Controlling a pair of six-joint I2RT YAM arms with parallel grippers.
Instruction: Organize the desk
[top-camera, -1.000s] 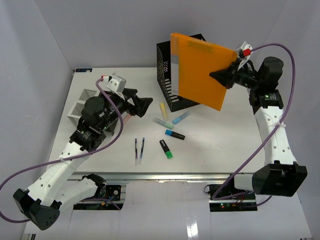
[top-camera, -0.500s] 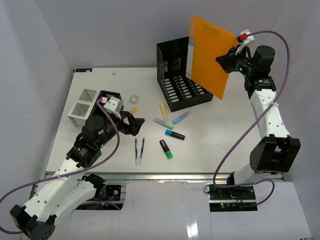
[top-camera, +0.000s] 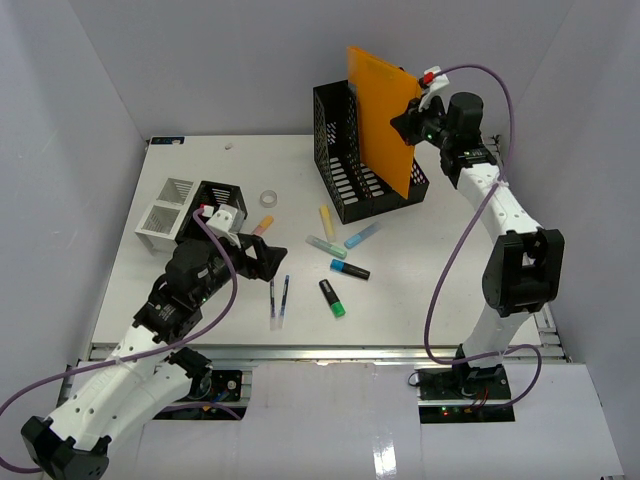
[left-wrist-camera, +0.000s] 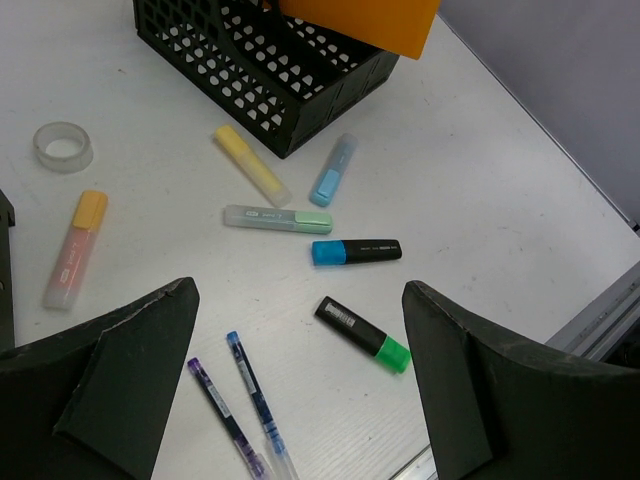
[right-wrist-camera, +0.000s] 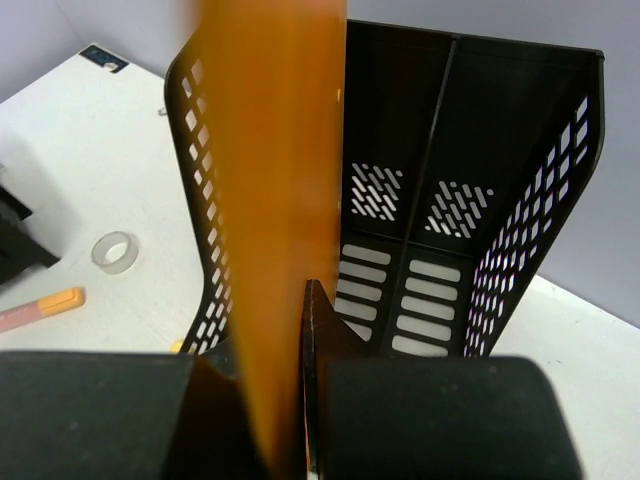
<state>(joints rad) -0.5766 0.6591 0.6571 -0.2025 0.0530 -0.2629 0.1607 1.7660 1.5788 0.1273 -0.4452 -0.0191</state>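
The desk (top-camera: 450, 270), the white top with a rail on its near edge, lay under everything, with pens (top-camera: 278, 298) and highlighters scattered on its middle. The right gripper (top-camera: 408, 122) was clamped on an orange folder (top-camera: 380, 110), held upright and slightly tilted above the black mesh file holder (top-camera: 345, 190) at the back. In the right wrist view the folder showed edge-on, lined up with the holder's left-hand compartment and near its outer wall; whether the bottom edge was already inside, I could not tell. The step in hand looked to be filing the folder. To do it well, the sheet should run parallel to the divider, the lower corner should clear the rim before descent, and the drop should be slow and straight. A catch on the mesh could tip the light holder. Release should come only once the folder was bottomed. The left gripper (top-camera: 265, 258) hovered over the pens, jaws wide and holding nothing.
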